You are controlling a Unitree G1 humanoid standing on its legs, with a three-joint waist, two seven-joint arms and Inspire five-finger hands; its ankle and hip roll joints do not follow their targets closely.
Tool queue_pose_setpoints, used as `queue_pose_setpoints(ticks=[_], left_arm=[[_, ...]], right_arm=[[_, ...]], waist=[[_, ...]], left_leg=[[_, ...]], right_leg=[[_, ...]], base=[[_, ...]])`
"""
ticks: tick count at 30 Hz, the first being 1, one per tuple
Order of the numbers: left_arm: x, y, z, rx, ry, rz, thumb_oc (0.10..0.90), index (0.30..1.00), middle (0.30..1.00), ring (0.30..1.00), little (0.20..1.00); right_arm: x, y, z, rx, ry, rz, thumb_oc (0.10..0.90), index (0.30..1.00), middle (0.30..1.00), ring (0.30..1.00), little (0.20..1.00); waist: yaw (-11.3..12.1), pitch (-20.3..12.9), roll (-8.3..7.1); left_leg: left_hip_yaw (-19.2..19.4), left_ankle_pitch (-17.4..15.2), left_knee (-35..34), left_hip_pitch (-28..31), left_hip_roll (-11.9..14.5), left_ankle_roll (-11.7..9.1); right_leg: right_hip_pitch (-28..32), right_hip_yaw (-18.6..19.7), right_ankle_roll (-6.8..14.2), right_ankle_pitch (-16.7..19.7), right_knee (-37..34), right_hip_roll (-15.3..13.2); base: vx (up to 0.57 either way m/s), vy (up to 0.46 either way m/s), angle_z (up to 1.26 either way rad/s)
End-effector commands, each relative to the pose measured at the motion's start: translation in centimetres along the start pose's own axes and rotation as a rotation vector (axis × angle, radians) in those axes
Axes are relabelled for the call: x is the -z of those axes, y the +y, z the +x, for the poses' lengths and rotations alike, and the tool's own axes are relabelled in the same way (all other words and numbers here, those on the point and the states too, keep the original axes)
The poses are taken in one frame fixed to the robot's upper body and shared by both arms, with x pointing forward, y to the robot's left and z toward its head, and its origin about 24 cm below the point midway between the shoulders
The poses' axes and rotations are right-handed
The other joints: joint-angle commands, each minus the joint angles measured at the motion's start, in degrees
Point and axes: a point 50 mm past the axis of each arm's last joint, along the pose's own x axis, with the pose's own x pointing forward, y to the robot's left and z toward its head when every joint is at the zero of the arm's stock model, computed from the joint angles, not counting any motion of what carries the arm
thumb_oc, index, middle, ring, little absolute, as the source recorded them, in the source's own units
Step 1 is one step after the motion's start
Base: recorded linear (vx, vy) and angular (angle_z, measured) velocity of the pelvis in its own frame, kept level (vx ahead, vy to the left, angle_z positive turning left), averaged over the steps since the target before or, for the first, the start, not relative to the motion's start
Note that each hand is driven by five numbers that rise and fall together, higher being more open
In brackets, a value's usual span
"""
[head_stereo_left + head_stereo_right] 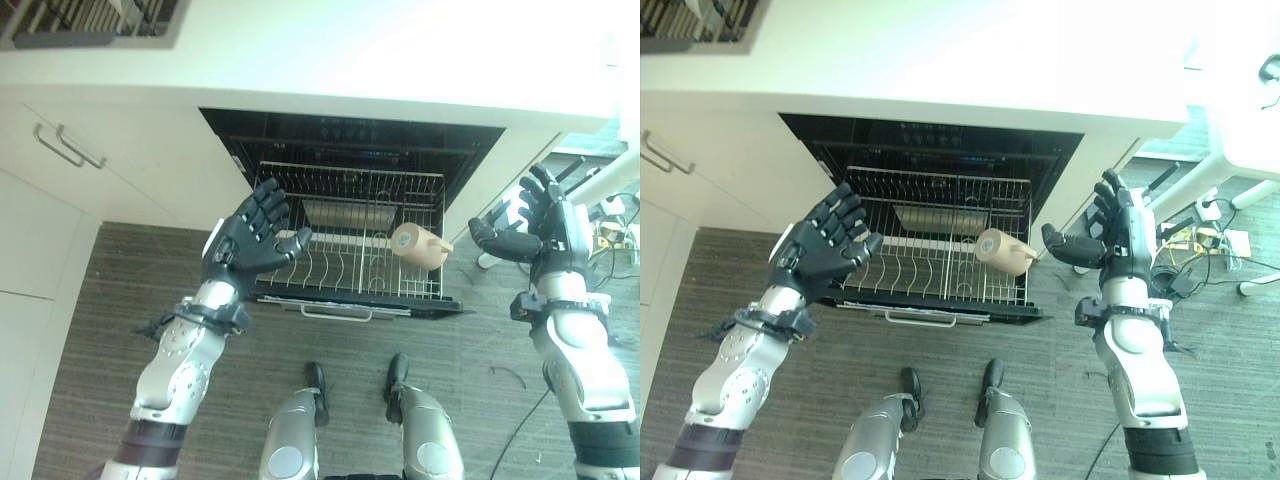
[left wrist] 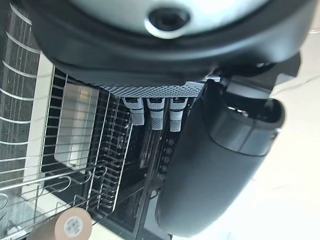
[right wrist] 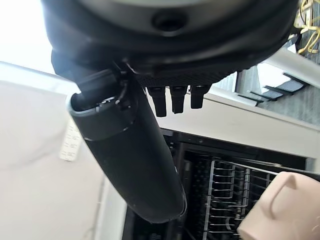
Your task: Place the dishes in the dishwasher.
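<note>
rack: pulled-out silver wire dishwasher rack under the white surface
mug: beige ceramic mug lying on its side at the rack's right front corner
left robot hand: fingers spread, holding nothing, raised at the rack's left front corner
right robot hand: relaxed and spread, holding nothing, right of the rack, apart from the mug

Wire dishwasher rack pulled out; tan mug on side at right edge.
</note>
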Motion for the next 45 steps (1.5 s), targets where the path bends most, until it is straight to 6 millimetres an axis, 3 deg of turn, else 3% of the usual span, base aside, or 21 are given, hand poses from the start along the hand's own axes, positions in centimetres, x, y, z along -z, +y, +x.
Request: queue_pose_setpoints(ticks=[1, 4, 7, 10, 12, 13, 16, 19, 21, 22, 23, 24, 27, 30, 31, 32, 34, 35, 38, 42, 45], left_arm=[[-3.8, -0.3, -0.4, 0.018, -0.259, 0.033, 0.800, 0.900, 0.900, 0.900, 0.900], [-4.3, 0.3, -1.4, -0.015, -0.302, 0.030, 0.800, 0.900, 0.900, 0.900, 0.900], [-4.7, 0.8, -2.1, -0.025, -0.339, 0.028, 0.800, 0.900, 0.900, 0.900, 0.900], [-5.2, 1.2, -2.6, -0.037, -0.375, 0.036, 0.800, 0.900, 0.900, 0.900, 0.900], [-5.0, 1.4, -2.9, -0.044, -0.385, 0.033, 0.800, 0.900, 0.900, 0.900, 0.900], [-4.9, 1.6, -3.1, -0.050, -0.391, 0.034, 0.800, 0.900, 0.900, 0.900, 0.900], [-4.8, 2.0, -3.9, -0.077, -0.383, 0.046, 0.800, 0.900, 0.900, 0.900, 0.900], [-4.4, 2.3, -4.5, -0.086, -0.349, 0.011, 0.800, 0.900, 0.900, 0.900, 0.900], [-4.1, 2.0, -4.1, -0.075, -0.327, -0.006, 0.800, 0.900, 0.900, 0.900, 0.900], [-3.9, 1.8, -3.9, -0.066, -0.319, -0.017, 0.800, 0.900, 0.900, 0.900, 0.900], [-3.8, 1.7, -3.5, -0.055, -0.316, -0.034, 0.800, 0.900, 0.900, 0.900, 0.900], [-3.9, 1.7, -3.5, -0.051, -0.320, -0.048, 0.800, 0.900, 0.900, 0.900, 0.900], [-4.3, 2.1, -4.1, -0.068, -0.353, -0.066, 0.800, 0.900, 0.900, 0.900, 0.900], [-4.0, 2.3, -4.8, -0.081, -0.353, -0.109, 0.800, 0.900, 0.900, 0.900, 0.900], [-3.8, 2.2, -4.8, -0.073, -0.360, -0.121, 0.800, 0.900, 0.900, 0.900, 0.900], [-3.8, 2.1, -4.8, -0.059, -0.371, -0.124, 0.800, 0.900, 0.900, 0.900, 0.900], [-3.9, 2.1, -4.8, -0.040, -0.388, -0.125, 0.800, 0.900, 0.900, 0.900, 0.900], [-4.7, 1.6, -4.3, 0.032, -0.442, -0.128, 0.800, 0.900, 0.900, 0.900, 0.900], [-5.6, 0.9, -3.3, 0.107, -0.476, -0.088, 0.800, 0.900, 0.900, 0.900, 0.900], [-6.3, 0.7, -2.3, 0.163, -0.477, -0.058, 0.800, 0.900, 0.900, 0.900, 0.900], [-6.8, -0.1, -1.8, 0.227, -0.472, 0.015, 0.800, 0.900, 0.900, 0.900, 0.900]], right_arm=[[-5.0, -1.2, 0.0, 0.014, -0.328, 0.002, 0.800, 0.900, 0.900, 0.900, 0.900], [-4.9, -1.4, -1.0, -0.001, -0.355, -0.005, 0.800, 0.900, 0.900, 0.900, 0.900], [-4.7, -1.7, -1.8, 0.008, -0.362, 0.010, 0.800, 0.900, 0.900, 0.900, 0.900], [-4.4, -1.7, -2.0, -0.001, -0.354, 0.028, 0.800, 0.900, 0.900, 0.900, 0.900], [-4.1, -1.7, -2.2, -0.001, -0.345, 0.040, 0.800, 0.900, 0.900, 0.900, 0.900], [-3.8, -1.7, -2.3, -0.004, -0.342, 0.042, 0.800, 0.900, 0.900, 0.900, 0.900], [-3.2, -1.7, -2.9, -0.033, -0.331, 0.053, 0.800, 0.900, 0.900, 0.900, 0.900], [-3.4, -2.0, -3.0, -0.063, -0.321, 0.038, 0.800, 0.900, 0.900, 0.900, 0.900], [-3.8, -2.2, -2.7, -0.049, -0.338, 0.010, 0.800, 0.900, 0.900, 0.900, 0.900], [-4.0, -2.3, -2.6, -0.032, -0.338, 0.003, 0.800, 0.900, 0.900, 0.900, 0.900], [-4.3, -2.7, -2.2, -0.011, -0.344, -0.003, 0.800, 0.900, 0.900, 0.900, 0.900], [-4.4, -2.9, -2.0, -0.005, -0.348, -0.004, 0.800, 0.900, 0.900, 0.900, 0.900], [-4.7, -3.3, -1.9, -0.012, -0.356, -0.018, 0.800, 0.900, 0.900, 0.900, 0.900], [-4.9, -3.2, -1.7, -0.028, -0.368, -0.031, 0.800, 0.900, 0.900, 0.900, 0.900], [-5.3, -3.3, -1.6, -0.030, -0.383, -0.035, 0.800, 0.900, 0.900, 0.900, 0.900], [-5.5, -3.4, -1.5, -0.027, -0.389, -0.042, 0.800, 0.900, 0.900, 0.900, 0.900], [-5.6, -3.5, -1.3, -0.026, -0.388, -0.049, 0.800, 0.900, 0.900, 0.900, 0.900], [-6.1, -3.7, -1.0, -0.007, -0.394, -0.056, 0.800, 0.900, 0.900, 0.900, 0.900], [-6.2, -4.1, -0.9, 0.028, -0.403, -0.056, 0.800, 0.900, 0.900, 0.900, 0.900], [-5.2, -4.7, -1.5, 0.062, -0.377, -0.007, 0.800, 0.900, 0.900, 0.900, 0.900], [-4.7, -3.7, -1.7, 0.035, -0.365, -0.026, 0.800, 0.900, 0.900, 0.900, 0.900]], waist=[[0.52, -11.00, -0.13], [0.94, -12.67, -0.08], [1.03, -13.75, 0.40], [0.82, -13.79, 1.42], [0.38, -14.21, 0.83], [0.45, -14.34, 0.51], [1.10, -14.89, -0.31], [1.58, -16.06, -0.59], [1.61, -16.22, -0.70], [1.30, -16.24, -0.89], [0.56, -16.23, -1.28], [0.17, -16.30, -1.41], [0.09, -16.52, -1.19], [0.38, -17.65, -0.73], [0.08, -18.07, -0.58], [-0.19, -18.24, -0.55], [-0.33, -18.37, -0.41], [-1.27, -18.48, 0.20], [-2.24, -18.48, 0.92], [-2.73, -18.21, 0.90], [-0.88, -18.11, 0.84]], left_leg=[[1.68, -8.52, -0.15, 4.64, -0.65, 0.02], [0.93, -9.35, -0.15, 5.74, -1.42, 0.51], [-0.92, -9.90, -0.15, 6.36, -1.99, 1.44], [-2.19, -9.89, -0.15, 6.94, -1.60, 1.61], [-3.42, -9.89, -0.15, 6.98, -3.16, 1.43], [-3.81, -10.24, -0.15, 7.35, -4.06, 1.54], [-4.20, -10.21, -0.15, 8.23, -5.55, 1.47], [-3.40, -9.17, -0.15, 9.60, -6.84, 0.36], [-0.20, -7.45, -0.15, 9.87, -6.54, -1.39], [2.10, -6.50, -0.15, 9.84, -5.00, -2.22], [5.73, -5.27, -0.15, 9.77, -1.59, -3.11], [6.76, -4.80, -0.15, 9.64, 0.25, -3.27], [3.63, -4.11, -0.15, 9.59, 3.09, -4.27], [-1.41, 1.45, -0.15, 7.81, 8.18, -6.44], [-1.82, 3.39, -0.15, 7.48, 10.57, -6.93], [-1.48, 3.67, -0.15, 7.70, 11.21, -6.97], [-1.67, 2.45, -0.15, 8.38, 11.03, -6.83], [-1.47, -1.42, -0.15, 9.11, 10.18, -6.46], [-1.21, -4.51, -0.15, 9.87, 9.04, -5.96], [-2.57, -7.28, -0.15, 10.31, 4.36, -3.33], [-1.39, -8.61, -0.15, 10.62, 2.67, -1.66]], right_leg=[[1.70, 0.32, 7.19, -9.49, 4.21, -1.45], [3.34, -0.09, 7.81, -8.92, 4.21, -1.85], [6.28, -0.78, 7.90, -6.81, 4.21, 0.04], [7.16, -2.45, 7.32, -5.76, 7.33, 3.21], [6.90, -1.64, 6.07, -6.25, 6.88, 7.57], [6.59, -2.20, 6.00, -5.13, 5.90, 7.87], [7.06, -3.53, 4.50, -6.80, 4.21, 7.10], [7.57, -2.25, 2.30, -11.81, 4.21, 7.38], [9.10, -2.82, 1.23, -13.82, 4.21, 6.27], [9.46, -3.29, 1.10, -13.89, 4.21, 5.35], [9.70, -4.03, 1.14, -13.84, 4.21, 3.98], [9.73, -4.13, 1.14, -13.87, 4.21, 3.43], [9.93, -2.59, 1.26, -14.40, 4.21, 3.18], [9.56, -0.15, 0.61, -14.80, 4.21, 3.66], [9.83, 0.07, 0.46, -15.09, 4.21, 3.17], [9.86, 0.09, 0.47, -15.09, 4.21, 2.72], [9.78, 0.32, 0.81, -14.78, 4.21, 1.97], [9.78, 0.96, 2.31, -13.65, 4.21, 0.13], [9.85, 1.18, 4.67, -11.90, 4.21, -2.16], [9.78, 2.22, 8.39, -0.91, 4.62, -6.49], [8.11, -0.89, 8.42, 1.64, 9.95, -9.20]], base=[[0.01, 0.138, -0.09], [0.03, 0.148, -0.03], [0.03, 0.101, 0.08], [0.00, 0.047, 0.17], [0.00, -0.068, 0.20], [0.05, -0.149, 0.46], [0.06, -0.161, 0.33], [0.08, -0.169, 0.26], [0.01, -0.036, 0.22], [-0.03, 0.071, 0.49], [-0.04, 0.142, 0.77], [-0.02, 0.174, 0.85], [0.00, 0.214, 0.32], [0.07, 0.394, -0.31], [0.10, 0.638, -0.63], [0.08, 0.610, -0.57], [0.04, 0.527, -0.17], [0.03, 0.588, -0.12], [0.04, 0.701, 0.00], [0.05, 0.528, 0.30], [0.01, 0.387, 0.06]])
